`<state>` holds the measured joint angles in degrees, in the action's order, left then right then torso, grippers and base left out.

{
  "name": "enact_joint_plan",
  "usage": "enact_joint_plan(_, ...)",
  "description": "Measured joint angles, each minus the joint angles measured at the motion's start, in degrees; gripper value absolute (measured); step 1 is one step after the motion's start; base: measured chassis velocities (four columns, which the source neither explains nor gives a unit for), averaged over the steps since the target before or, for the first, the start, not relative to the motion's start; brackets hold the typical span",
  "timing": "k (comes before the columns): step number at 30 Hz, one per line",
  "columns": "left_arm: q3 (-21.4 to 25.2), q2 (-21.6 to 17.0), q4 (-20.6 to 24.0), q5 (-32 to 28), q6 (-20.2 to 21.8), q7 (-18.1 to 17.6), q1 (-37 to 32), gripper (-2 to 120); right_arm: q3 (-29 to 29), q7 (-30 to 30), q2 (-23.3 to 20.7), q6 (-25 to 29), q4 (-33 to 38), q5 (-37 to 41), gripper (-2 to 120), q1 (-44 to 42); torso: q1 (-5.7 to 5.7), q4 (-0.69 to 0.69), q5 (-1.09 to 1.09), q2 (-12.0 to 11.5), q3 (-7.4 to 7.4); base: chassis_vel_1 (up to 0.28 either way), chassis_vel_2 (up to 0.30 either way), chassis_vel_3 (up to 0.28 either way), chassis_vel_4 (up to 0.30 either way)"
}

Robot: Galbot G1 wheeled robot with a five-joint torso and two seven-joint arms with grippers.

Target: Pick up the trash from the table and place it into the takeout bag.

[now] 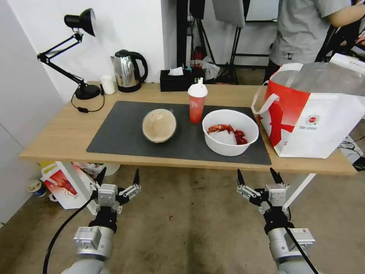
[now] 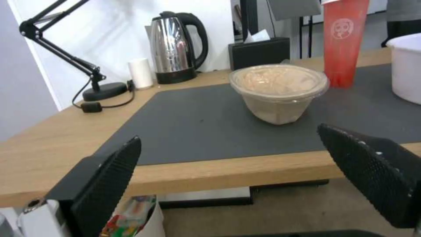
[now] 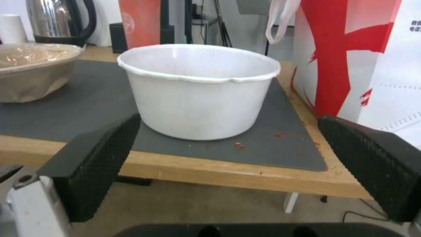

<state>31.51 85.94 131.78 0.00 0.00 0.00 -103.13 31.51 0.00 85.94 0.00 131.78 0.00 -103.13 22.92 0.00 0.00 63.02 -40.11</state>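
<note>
Both the left pincer (image 1: 118, 179) and right pincer (image 1: 257, 177) are held open in front of the desk (image 1: 57, 140) edge, likely readying a reach, while all trash sits beside the takeout bag (image 1: 323, 125).

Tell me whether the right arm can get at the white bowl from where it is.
Probably yes: the right tool is held open in front of the table edge, facing the white bowl, with nothing between them.

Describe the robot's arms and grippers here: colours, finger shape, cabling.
Both arms are silver-grey metal with black wrist sections. The left gripper and right gripper have light-grey bodies and black, pointed fingers with dotted textured pads. A black cable loops along each arm.
</note>
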Motion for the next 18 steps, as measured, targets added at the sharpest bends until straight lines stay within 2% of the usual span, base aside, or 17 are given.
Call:
enact_joint_plan(9,0.29,0.05,-0.23,-0.13,-0.47,0.28,0.3,100,-0.09,0.09,0.0,0.16,-0.09,-0.09,100,0.09,0.0,0.0,0.0,0.0,0.0,0.0,0.0,0.0,0.0)
enact_joint_plan(12,1.62,0.31,-1.24,-0.72,-2.62,1.46,1.53,100,-0.52,0.62,-0.01,1.15,-0.51,-0.53,100,0.53,0.0,-0.01,-0.01,0.0,0.0,0.0,0.0,0.0,0.0)
enact_joint_plan(13,3.21,0.66,-2.43,-1.47,-5.27,2.95,3.05,100,-1.62,1.7,-0.04,3.31,-1.34,-1.46,100,1.54,0.0,-0.01,-0.01,0.0,0.0,0.0,0.0,0.0,0.0)
enact_joint_plan(14,3.21,0.66,-2.43,-1.47,-5.27,2.95,3.05,100,-1.62,1.7,-0.04,3.31,-1.34,-1.46,100,1.54,0.0,-0.01,-0.01,0.0,0.0,0.0,0.0,0.0,0.0)
enact_joint_plan(16,6.19,1.35,-4.68,-2.92,-10.3,5.76,5.83,100,-4.04,4.26,-0.12,8.38,-3.28,-3.69,100,3.87,0.0,0.01,-0.01,0.0,0.0,0.0,0.0,0.0,0.0)
enact_joint_plan(18,6.85,1.5,-5.17,-3.22,-11.39,6.38,6.45,100,-4.66,4.94,-0.15,9.74,-3.78,-4.27,100,4.47,0.0,0.0,-0.01,0.0,0.0,0.0,0.0,0.0,0.0)
